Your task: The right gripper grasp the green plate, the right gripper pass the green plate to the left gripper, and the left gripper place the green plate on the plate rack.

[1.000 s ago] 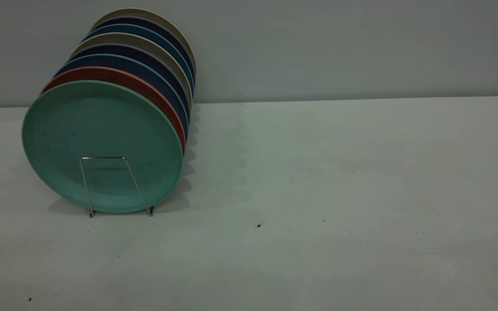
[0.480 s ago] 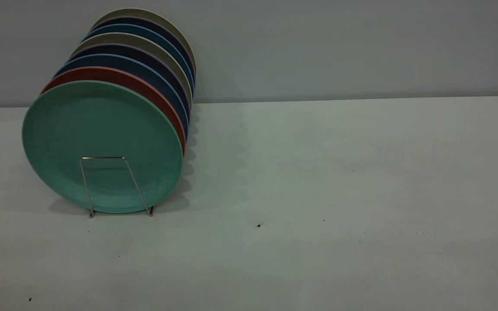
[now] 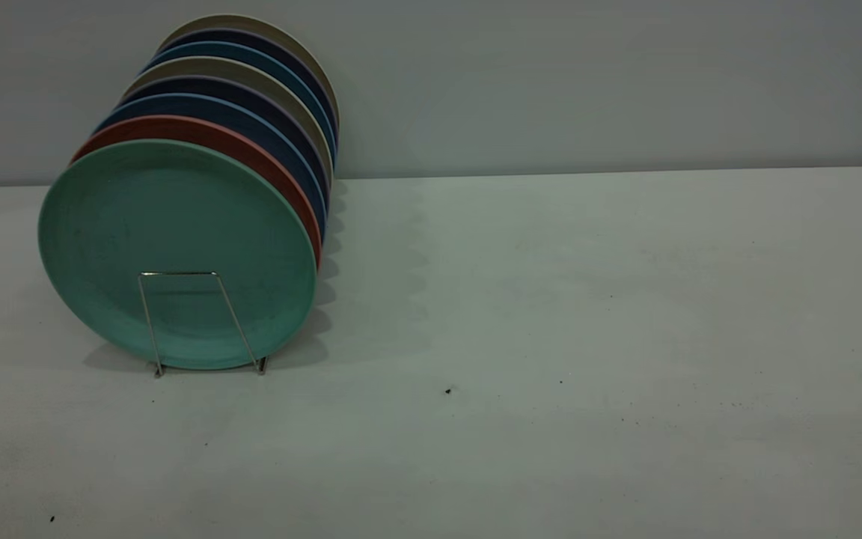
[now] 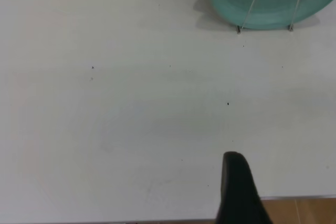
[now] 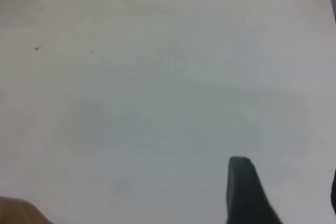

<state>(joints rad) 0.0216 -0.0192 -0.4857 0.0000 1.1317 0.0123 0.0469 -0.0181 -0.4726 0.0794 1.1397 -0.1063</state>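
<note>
Exterior view: pale table (image 3: 551,314) against a grey wall (image 3: 588,82), green plate (image 3: 176,251) racked; jaws' state unclear.

The green plate (image 3: 176,247) stands upright at the front of the plate rack (image 3: 203,322), before a salmon-pink plate (image 3: 251,153).

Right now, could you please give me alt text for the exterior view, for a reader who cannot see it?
A green plate stands upright at the front of a wire rack, with a pink plate and further plates behind it, at the left of a white table. No arm is in view.
</note>
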